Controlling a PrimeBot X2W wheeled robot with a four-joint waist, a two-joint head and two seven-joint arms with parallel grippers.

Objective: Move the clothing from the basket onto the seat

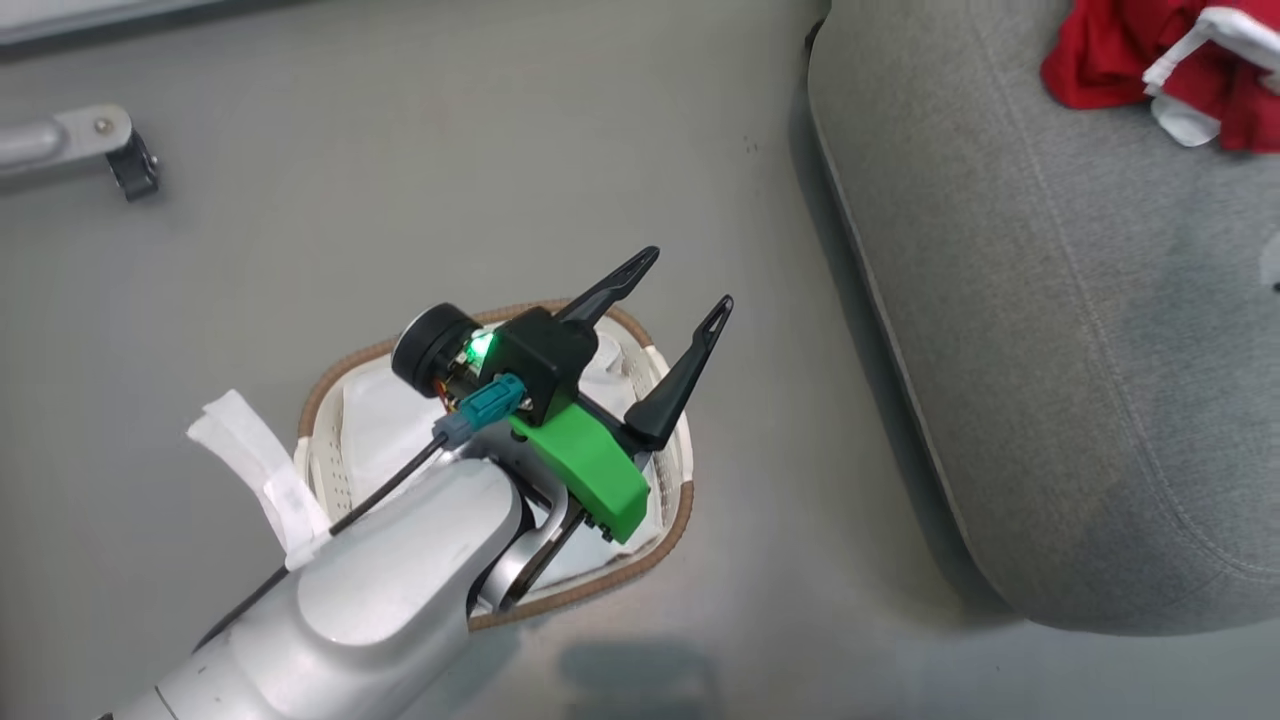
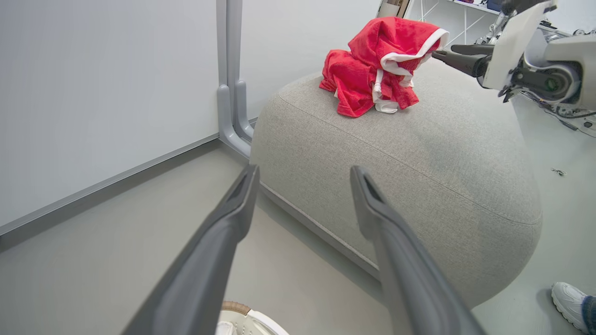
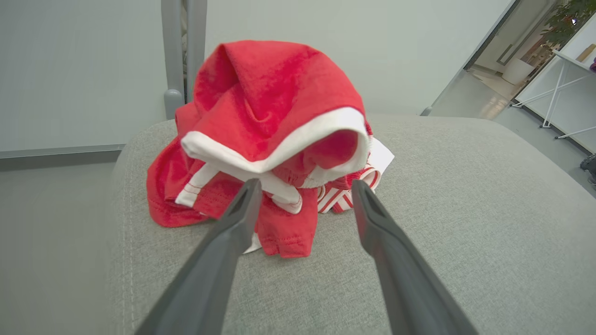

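The clothing (image 3: 260, 139), bright red with white trim, lies in a crumpled heap on the grey seat (image 3: 442, 209). My right gripper (image 3: 306, 184) stands open just in front of the heap, its fingers apart and nothing between them. From the left wrist view, the right gripper (image 2: 444, 51) reaches the heap (image 2: 372, 70) from the right, on top of the seat (image 2: 419, 163). My left gripper (image 1: 684, 280) hangs open and empty over the basket (image 1: 680, 520), whose white liner shows inside. In the head view the clothing (image 1: 1110, 55) is at the seat's (image 1: 1050, 300) far corner.
The basket stands on grey floor left of the seat, a narrow gap between them. A grey post and white panel (image 2: 230, 93) rise behind the seat. A grey metal leg (image 1: 130, 165) is at the far left. A person's white shoe (image 2: 570, 300) stands beside the seat.
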